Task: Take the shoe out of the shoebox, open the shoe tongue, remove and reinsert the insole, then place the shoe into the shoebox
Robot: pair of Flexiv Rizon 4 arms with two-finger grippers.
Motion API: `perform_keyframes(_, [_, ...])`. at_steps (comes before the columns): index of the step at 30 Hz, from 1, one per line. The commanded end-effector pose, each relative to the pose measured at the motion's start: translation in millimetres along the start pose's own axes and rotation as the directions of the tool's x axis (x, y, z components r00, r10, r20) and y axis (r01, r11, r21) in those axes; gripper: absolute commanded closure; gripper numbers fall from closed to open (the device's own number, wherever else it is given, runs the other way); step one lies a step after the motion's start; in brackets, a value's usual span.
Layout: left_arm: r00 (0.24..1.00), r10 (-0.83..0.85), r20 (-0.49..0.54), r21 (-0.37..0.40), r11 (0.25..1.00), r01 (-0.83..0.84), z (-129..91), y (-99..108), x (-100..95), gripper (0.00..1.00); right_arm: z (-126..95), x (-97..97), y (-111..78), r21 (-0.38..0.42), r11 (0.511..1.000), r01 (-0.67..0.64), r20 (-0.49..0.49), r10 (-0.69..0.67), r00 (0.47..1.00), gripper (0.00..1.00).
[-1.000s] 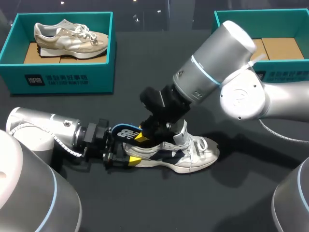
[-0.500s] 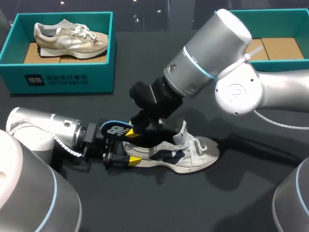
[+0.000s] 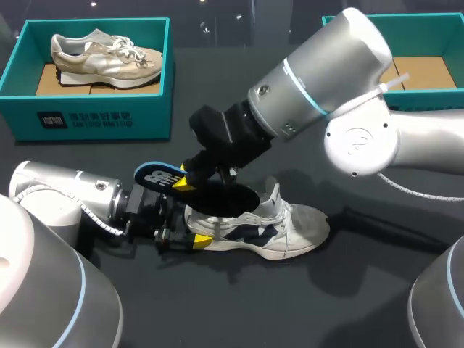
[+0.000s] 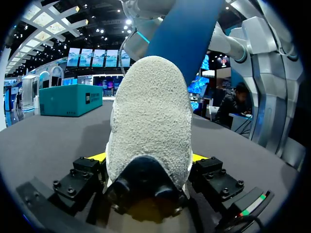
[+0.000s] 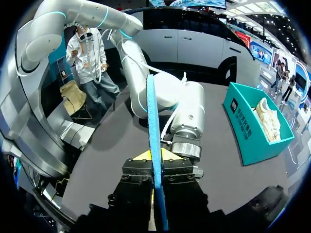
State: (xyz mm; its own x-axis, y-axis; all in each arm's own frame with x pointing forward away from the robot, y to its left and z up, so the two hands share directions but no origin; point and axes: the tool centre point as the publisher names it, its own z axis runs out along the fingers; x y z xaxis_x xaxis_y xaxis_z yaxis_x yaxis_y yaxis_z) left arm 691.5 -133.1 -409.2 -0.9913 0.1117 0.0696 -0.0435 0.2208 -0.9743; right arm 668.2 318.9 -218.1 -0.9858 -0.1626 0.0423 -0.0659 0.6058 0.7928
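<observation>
Matte black table (image 3: 217, 304), flat and bare-surfaced, with two teal boxes along its far edge.

- Left shoebox (image 3: 94, 116): rectangular, stiff teal walls, black print on the front wall, brown cardboard floor. Contains a beige shoe (image 3: 105, 58) standing on its sole, with white laces and a pale sole.
- Right shoebox (image 3: 435, 112): same make and colour, partly hidden behind the right arm. Its brown cardboard floor shows.
- White-and-navy shoe (image 3: 279, 228): standing on its sole near the table's middle, well apart from both boxes, toe toward the right arm's side. White mesh-like upper with dark navy panels, white laces, tongue raised. In the left wrist view the heel is a rounded, pebbly off-white dome above a dark heel tab.
- Left gripper (image 3: 199, 228): lying low along the table at the shoe's heel. Its yellow fingertips (image 4: 99, 156) press against the heel from either side, so the heel sits clamped between them.
- Insole (image 3: 159, 175): thin, flexible, black on top with a white mark at its rounded heel end, bright blue underneath. It is held above the shoe's heel and opening. Whether its far end touches the shoe cannot be told.
- Right gripper (image 3: 181, 183): reaching in over the shoe, fingers closed flat on the insole from both faces. In the right wrist view the insole runs edge-on as a narrow blue strip between the two yellow tips.
</observation>
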Motion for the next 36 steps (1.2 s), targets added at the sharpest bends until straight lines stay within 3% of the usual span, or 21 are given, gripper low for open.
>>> perform_keyframes(1, [1.0,0.0,0.001,-0.001,1.0,0.0,0,0,-0.4,1.0,-67,27.4,23.5,-0.144,0.989,-0.02,0.04,0.026,0.999,1.0])
perform_keyframes(13, [1.0,0.0,0.001,-0.001,1.0,0.0,0,0,-0.4,1.0,-69,28.3,25.5,-0.163,0.987,-0.017,0.04,0.023,0.999,1.0])
perform_keyframes(17, [1.0,0.0,0.001,-0.001,1.0,0.0,0,0,-0.4,1.0,-110,38.8,32.4,-0.248,0.967,-0.055,0.066,0.073,0.995,1.0])
perform_keyframes(22, [1.0,0.0,0.001,-0.001,1.0,0.0,0,0,-0.4,1.0,-162,57.7,27.7,-0.371,0.892,-0.258,-0.055,0.257,0.965,1.0])
perform_keyframes(33, [1.0,0.0,0.001,-0.001,1.0,0.0,0,0,-0.4,1.0,-162,57.7,27.7,-0.371,0.892,-0.258,-0.055,0.257,0.965,1.0])
perform_keyframes(36, [1.0,0.0,0.001,-0.001,1.0,0.0,0,0,-0.4,1.0,-172,65.0,17.9,-0.434,0.848,-0.303,-0.023,0.326,0.945,1.0])
